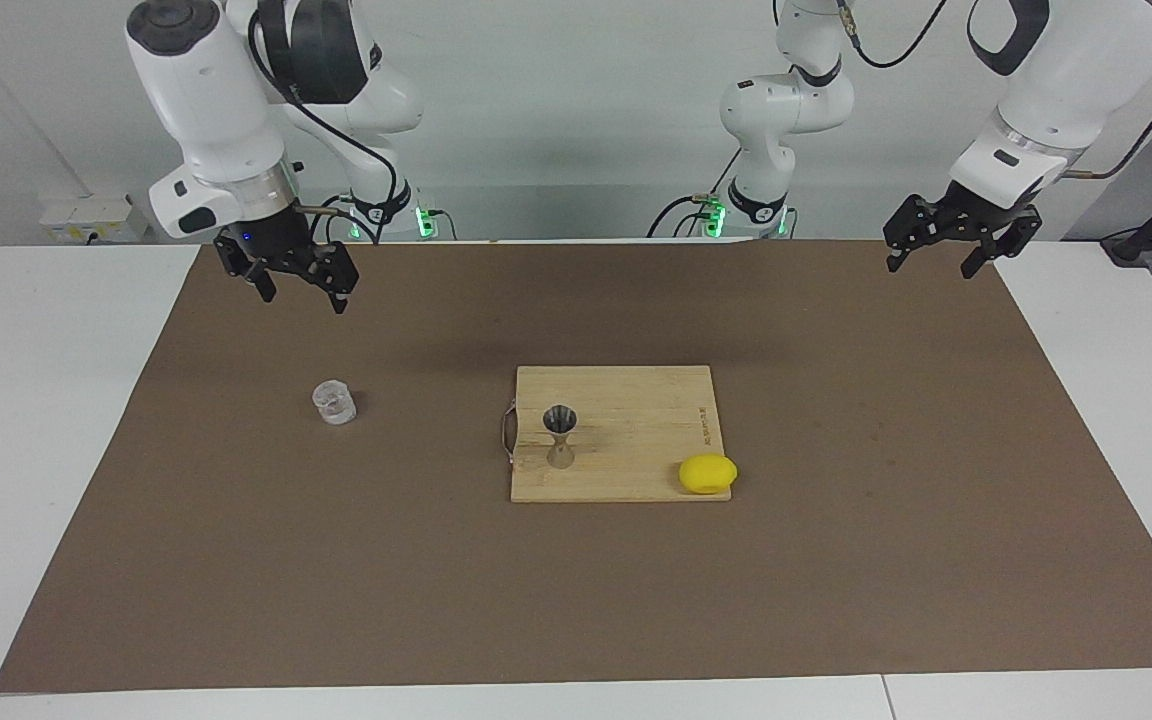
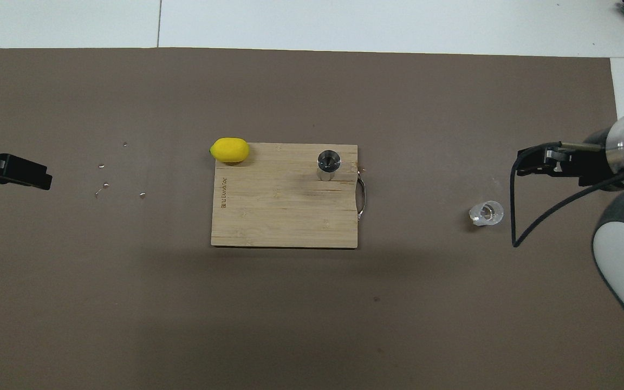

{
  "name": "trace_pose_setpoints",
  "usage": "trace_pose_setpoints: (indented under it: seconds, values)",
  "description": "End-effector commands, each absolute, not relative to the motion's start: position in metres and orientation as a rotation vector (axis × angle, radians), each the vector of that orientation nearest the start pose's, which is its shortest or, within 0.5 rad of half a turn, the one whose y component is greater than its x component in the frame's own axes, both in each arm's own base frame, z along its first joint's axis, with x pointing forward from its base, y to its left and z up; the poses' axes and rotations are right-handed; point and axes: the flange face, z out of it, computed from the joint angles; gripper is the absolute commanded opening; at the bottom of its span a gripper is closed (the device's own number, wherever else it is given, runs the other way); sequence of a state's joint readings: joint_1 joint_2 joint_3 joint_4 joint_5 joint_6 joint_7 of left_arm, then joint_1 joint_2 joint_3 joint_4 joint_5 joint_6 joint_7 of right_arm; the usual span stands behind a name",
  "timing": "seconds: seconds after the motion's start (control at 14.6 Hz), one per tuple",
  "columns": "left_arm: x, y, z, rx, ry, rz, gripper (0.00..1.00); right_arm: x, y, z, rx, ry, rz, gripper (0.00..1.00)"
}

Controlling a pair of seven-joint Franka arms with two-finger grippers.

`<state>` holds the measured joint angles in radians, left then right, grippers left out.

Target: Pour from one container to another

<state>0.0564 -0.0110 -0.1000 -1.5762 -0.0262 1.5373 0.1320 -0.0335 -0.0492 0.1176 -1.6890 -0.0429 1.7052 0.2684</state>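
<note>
The clear glass cup (image 1: 334, 402) stands upright on the brown mat toward the right arm's end; it also shows in the overhead view (image 2: 487, 213). The steel jigger (image 1: 560, 435) stands upright on the wooden cutting board (image 1: 636, 400), near the board's handle side, and shows from above (image 2: 328, 164). My right gripper (image 1: 302, 293) hangs open and empty in the air over the mat close to the glass cup, not touching it (image 2: 528, 162). My left gripper (image 1: 933, 265) waits open and empty over the mat at the left arm's end (image 2: 36, 174).
A yellow lemon (image 1: 707, 473) lies at the cutting board's corner (image 2: 229, 150), toward the left arm's end and farther from the robots than the jigger. The board has a metal handle (image 2: 362, 195). A few small droplets (image 2: 105, 185) dot the mat near the left gripper.
</note>
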Motion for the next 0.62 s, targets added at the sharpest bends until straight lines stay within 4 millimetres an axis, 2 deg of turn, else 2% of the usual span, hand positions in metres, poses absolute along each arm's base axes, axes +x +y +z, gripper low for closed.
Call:
trace_pose_setpoints:
  seconds: [0.0, 0.27, 0.55]
  values:
    - [0.539, -0.026, 0.627, -3.144, 0.276, 0.050, 1.00, 0.546, 0.038, 0.618, -3.192, 0.235, -0.119, 1.00]
    - [0.539, -0.025, 0.627, -3.145, 0.271, 0.050, 1.00, 0.539, 0.051, 0.620, -3.182, 0.191, -0.036, 1.00]
    - [0.539, -0.026, 0.627, -3.144, 0.274, 0.050, 1.00, 0.525, 0.051, 0.613, -3.174, 0.084, 0.085, 1.00]
